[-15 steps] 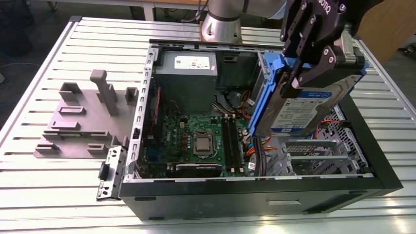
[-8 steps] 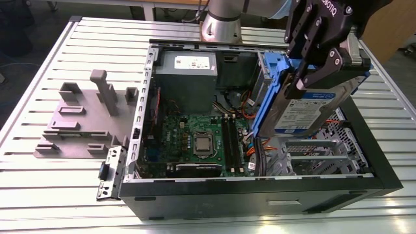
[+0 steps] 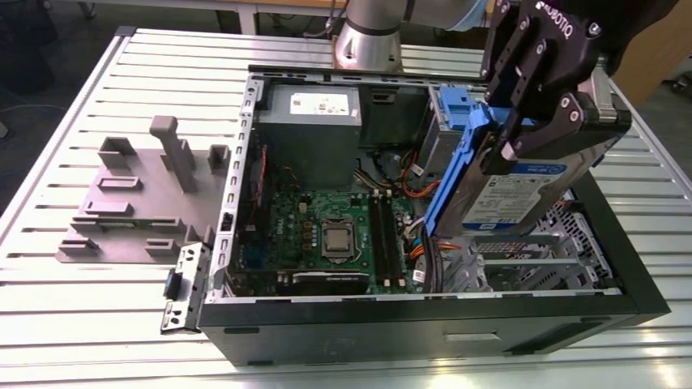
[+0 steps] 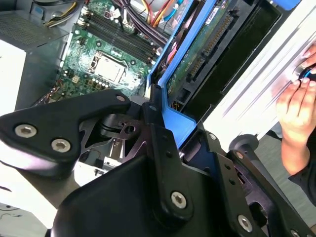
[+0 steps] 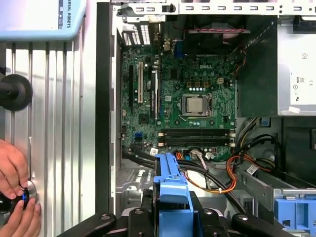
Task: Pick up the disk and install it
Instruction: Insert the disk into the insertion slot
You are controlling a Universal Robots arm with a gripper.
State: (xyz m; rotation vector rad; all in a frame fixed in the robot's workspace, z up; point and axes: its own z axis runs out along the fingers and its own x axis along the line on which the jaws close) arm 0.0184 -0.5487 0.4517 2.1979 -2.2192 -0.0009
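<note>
Gripper (image 3: 552, 130) was clamped on disk (image 3: 508, 194), holding it tilted over drive cage (image 3: 530, 261) of open PC case (image 3: 433, 318), beside mobo (image 3: 324, 235).

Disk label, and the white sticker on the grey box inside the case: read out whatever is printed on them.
On the disk, clamped in the gripper: white-and-blue label, print too small to read.
On the grey box: white sticker, print too small to read.

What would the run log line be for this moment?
pincer: shut on the disk | disk: lifted, tilted, over open computer case | install: not yet done | person's hand: on table beside case
</note>
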